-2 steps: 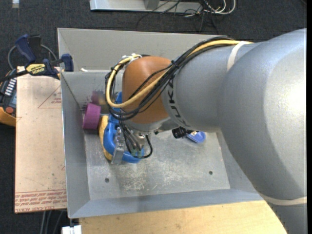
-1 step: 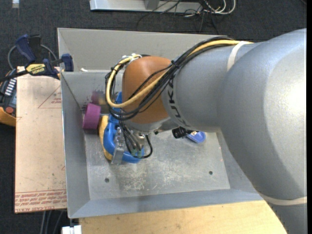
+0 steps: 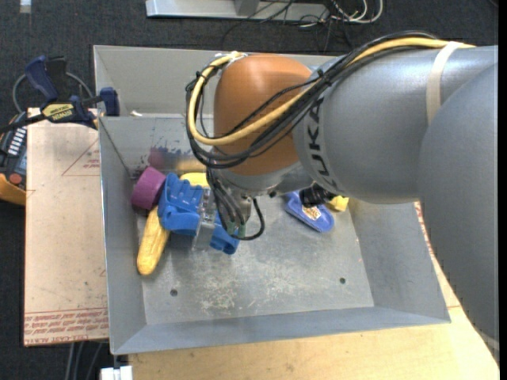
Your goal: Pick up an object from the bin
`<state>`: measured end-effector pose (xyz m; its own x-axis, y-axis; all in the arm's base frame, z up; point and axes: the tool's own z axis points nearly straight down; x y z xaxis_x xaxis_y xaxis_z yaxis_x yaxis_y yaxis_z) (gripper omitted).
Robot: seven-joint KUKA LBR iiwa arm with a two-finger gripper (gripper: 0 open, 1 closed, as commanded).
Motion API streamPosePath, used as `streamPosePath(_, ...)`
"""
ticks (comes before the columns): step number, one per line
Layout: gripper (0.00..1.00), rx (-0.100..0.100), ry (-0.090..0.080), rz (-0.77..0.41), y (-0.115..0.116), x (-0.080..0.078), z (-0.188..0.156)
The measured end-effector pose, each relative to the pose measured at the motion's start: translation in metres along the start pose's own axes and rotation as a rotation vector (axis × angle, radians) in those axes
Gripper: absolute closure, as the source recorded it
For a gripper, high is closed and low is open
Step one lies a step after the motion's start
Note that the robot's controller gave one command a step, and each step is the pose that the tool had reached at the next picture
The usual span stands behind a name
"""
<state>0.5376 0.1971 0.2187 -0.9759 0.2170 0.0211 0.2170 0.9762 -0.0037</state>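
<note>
The grey arm (image 3: 396, 117) comes in from the view's right and covers much of the grey metal bin (image 3: 261, 291). Its wrist carries a rounded orange cover (image 3: 253, 109) with black and yellow cables looped over it. Below that cover the claw (image 3: 215, 223) is down near the bin's floor, in the left half of the bin as we see it. We cannot tell whether it is wide or narrow, because the wrist hides most of it.

On the view's left of the claw is one of its own fingers, chunky and blue with ridged blocks on top. We cannot see whether the claw holds anything.

Further out on the same side, past the blue finger, a long yellow thing (image 3: 151, 245) lies along the bin's left wall. A purple cylinder (image 3: 148, 190) rests above it.

To the view's right of the claw, apart from it, a flat blue-violet thing (image 3: 309, 212) lies on the floor, with a small yellow piece (image 3: 339, 204) at its far end.

The small blue part towards the near wall is the claw's other finger (image 3: 224, 242).
</note>
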Motion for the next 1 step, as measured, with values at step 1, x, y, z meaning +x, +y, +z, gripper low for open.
streamPosePath(1, 1.0, -0.006, -0.008, 0.004, 0.0, -0.0164, 0.0444)
